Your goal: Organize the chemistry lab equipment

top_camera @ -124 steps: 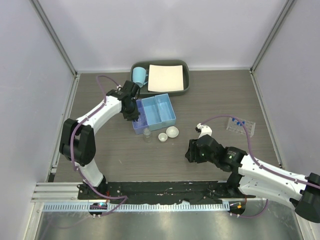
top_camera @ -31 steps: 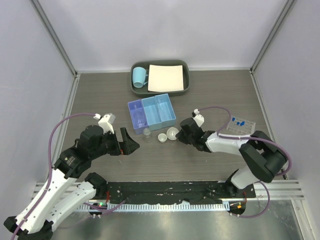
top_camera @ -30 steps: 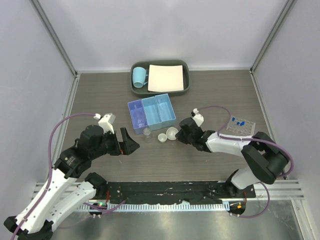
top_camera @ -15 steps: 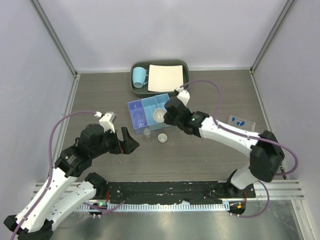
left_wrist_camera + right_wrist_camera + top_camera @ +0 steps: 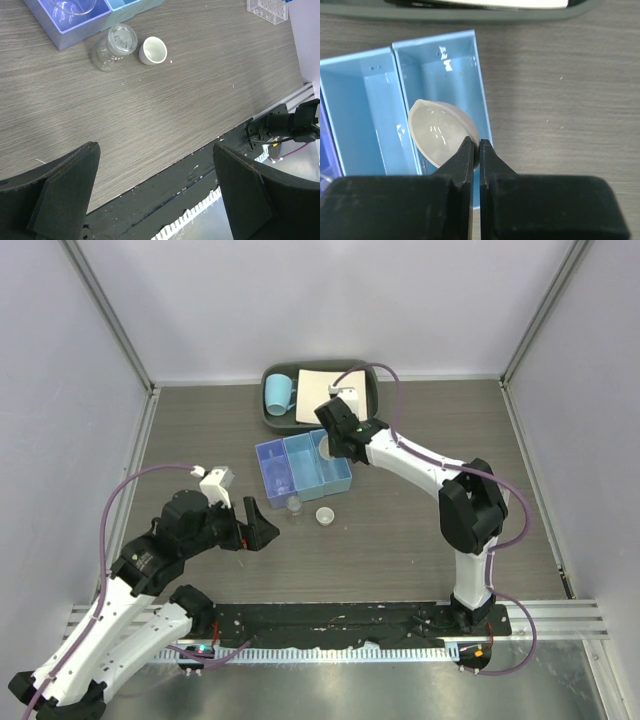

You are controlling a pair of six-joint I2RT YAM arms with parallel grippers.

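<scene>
top view: right gripper (image 5: 333, 438) over blue 3-compartment plastic box (image 5: 303, 466), long axis left-right; light-blue mug (image 5: 277, 393) behind. left wrist: left gripper (image 5: 155, 148) wide open; small clear bottle (image 5: 112, 43) upright by white round dish (image 5: 152, 50), mouth up. right wrist: jaws pinch rim of 2nd white dish (image 5: 439, 134), tilted, over box's end compartment.

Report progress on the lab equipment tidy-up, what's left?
Early. Done: only a clear item in the left compartment of the blue box. In hand: right gripper pinches one white dish over its right compartment, not released. Remaining: second dish, small bottle and tube rack sit on the table; left gripper open, empty.
</scene>
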